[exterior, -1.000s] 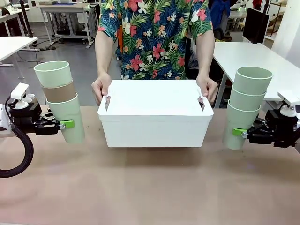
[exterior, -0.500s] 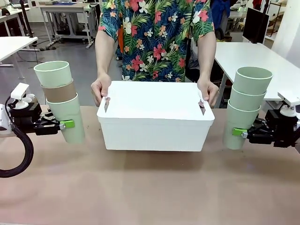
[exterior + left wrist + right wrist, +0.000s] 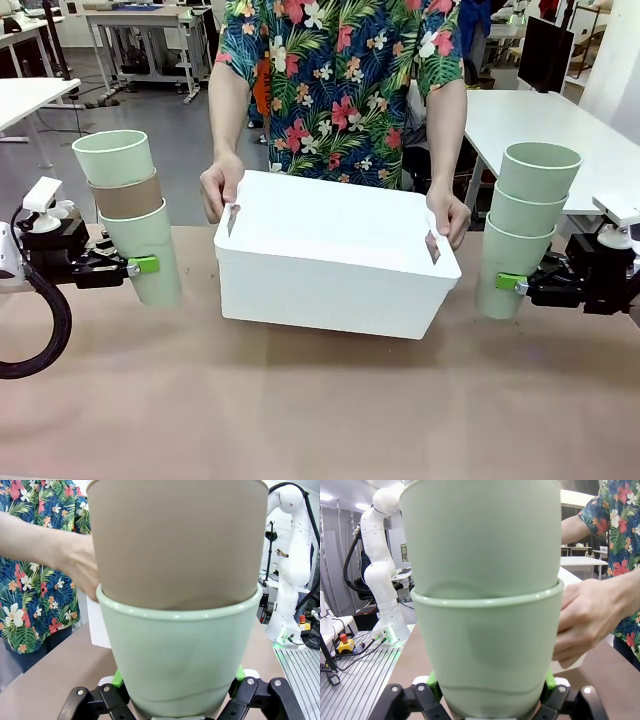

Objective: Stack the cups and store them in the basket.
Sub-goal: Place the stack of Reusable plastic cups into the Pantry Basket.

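Left fingers (image 3: pixel 143 265) clamped, right fingers (image 3: pixel 510 282) clamped

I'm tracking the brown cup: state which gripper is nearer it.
Left. The left gripper clamps the mint cup directly under the brown cup; the right gripper is beyond the white basket, clamping an all-mint stack.

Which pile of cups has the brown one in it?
The pile held by the left gripper: its middle cup is brown, between two mint green ones. The right gripper holds an all-mint pile.
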`<state>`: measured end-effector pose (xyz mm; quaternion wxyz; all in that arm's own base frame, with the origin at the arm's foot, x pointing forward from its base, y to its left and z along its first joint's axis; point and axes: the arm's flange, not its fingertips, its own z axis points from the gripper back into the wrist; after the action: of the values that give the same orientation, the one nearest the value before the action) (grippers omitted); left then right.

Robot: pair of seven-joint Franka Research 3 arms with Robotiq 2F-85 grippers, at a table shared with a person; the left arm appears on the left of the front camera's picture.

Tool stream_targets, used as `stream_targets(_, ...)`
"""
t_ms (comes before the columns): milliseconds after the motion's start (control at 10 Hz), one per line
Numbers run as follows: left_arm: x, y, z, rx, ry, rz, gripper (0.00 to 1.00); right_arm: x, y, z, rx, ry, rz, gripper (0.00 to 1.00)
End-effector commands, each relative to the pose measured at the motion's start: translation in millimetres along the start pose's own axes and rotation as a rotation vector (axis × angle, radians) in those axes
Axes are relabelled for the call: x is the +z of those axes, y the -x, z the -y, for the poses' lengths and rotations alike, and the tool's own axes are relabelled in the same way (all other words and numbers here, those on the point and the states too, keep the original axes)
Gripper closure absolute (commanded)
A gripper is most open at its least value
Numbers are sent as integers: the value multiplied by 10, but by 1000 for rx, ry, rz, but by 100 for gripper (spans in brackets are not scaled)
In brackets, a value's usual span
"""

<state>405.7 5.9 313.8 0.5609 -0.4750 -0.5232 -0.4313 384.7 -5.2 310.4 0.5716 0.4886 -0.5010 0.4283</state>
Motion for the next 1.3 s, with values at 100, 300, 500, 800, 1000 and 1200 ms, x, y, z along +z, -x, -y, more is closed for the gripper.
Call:
stream_targets(100,-6,-44,6,-9,2,5,13,5,-49,-1,11,3,2,15)
stream_targets(300,-6,-44,6,-9,2,5,13,5,-49,-1,11,3,2,15)
stream_targets(500,-6,-44,6,-9,2,5,13,5,-49,-1,11,3,2,15)
stream_targets(800,-6,-44,6,-9,2,5,13,51,-432,-100,12,47,1,15)
stream_targets(1000,-6,-44,6,-9,2,5,13,35,-835,-165,19,73,-15,15)
stream_targets(1200,-6,-44,6,-9,2,5,13,-90,-1229,-203,4,118,-77,15)
